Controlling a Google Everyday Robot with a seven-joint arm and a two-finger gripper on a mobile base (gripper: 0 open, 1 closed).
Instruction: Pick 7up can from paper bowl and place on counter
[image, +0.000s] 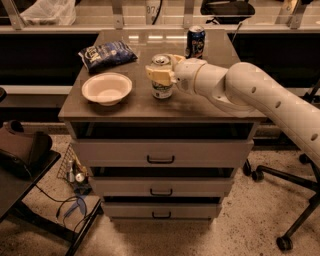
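Observation:
The 7up can (162, 88) stands upright on the counter (140, 107), to the right of the paper bowl (106, 88). The bowl is empty. My gripper (159, 74) comes in from the right on a white arm, and its pale fingers (156, 75) are opening around the upper part of the can. The can's silver top shows above the fingers, and its base rests on the counter.
A dark blue can (195, 42) stands at the back right of the counter. A dark blue chip bag (106, 54) lies at the back left. Three black-handled drawers (161, 159) are below. An office chair base (287, 210) stands at the right, clutter on the floor at the left.

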